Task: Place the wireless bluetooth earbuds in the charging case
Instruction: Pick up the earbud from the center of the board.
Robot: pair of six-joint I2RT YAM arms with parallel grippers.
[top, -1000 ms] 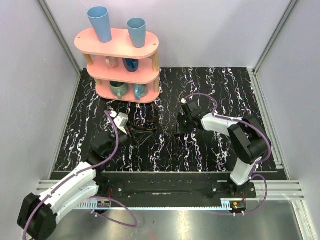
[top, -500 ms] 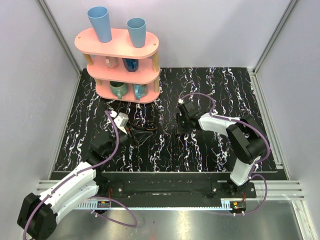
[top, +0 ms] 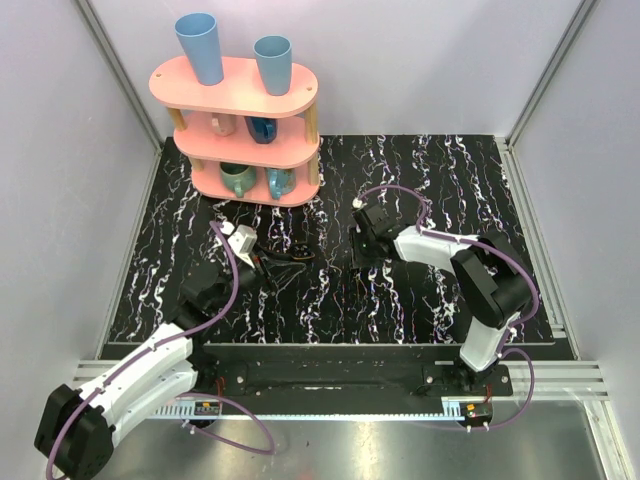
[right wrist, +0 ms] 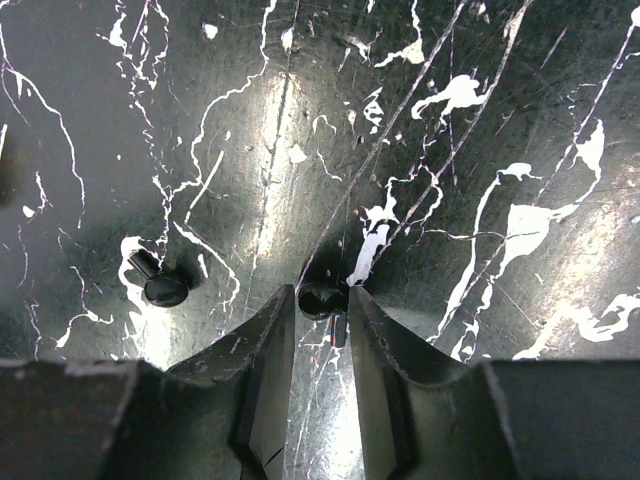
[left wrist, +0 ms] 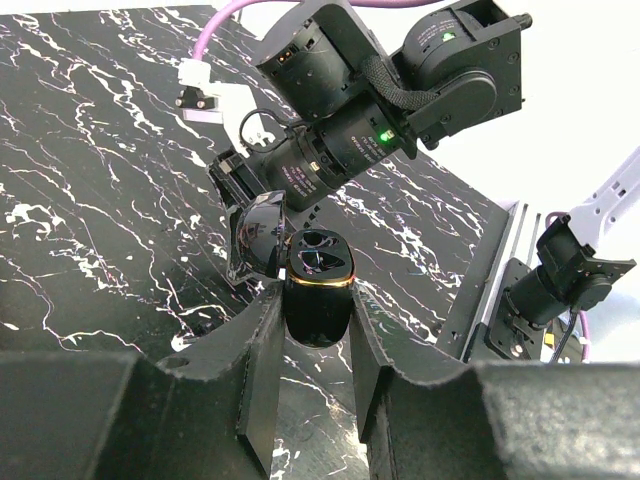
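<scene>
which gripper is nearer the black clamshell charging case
Left. The left gripper clamps the black clamshell charging case in its jaws; the right gripper is apart, off to its right.

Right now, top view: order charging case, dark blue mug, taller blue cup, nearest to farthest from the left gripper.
1. charging case: held by the left gripper.
2. dark blue mug: middle tier, pink shelf.
3. taller blue cup: shelf top, left end.

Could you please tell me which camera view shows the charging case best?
The left wrist view: the charging case sits close up, lid open, clamped in the left gripper. The top view shows it only as a small dark shape; the right wrist view misses it.
</scene>
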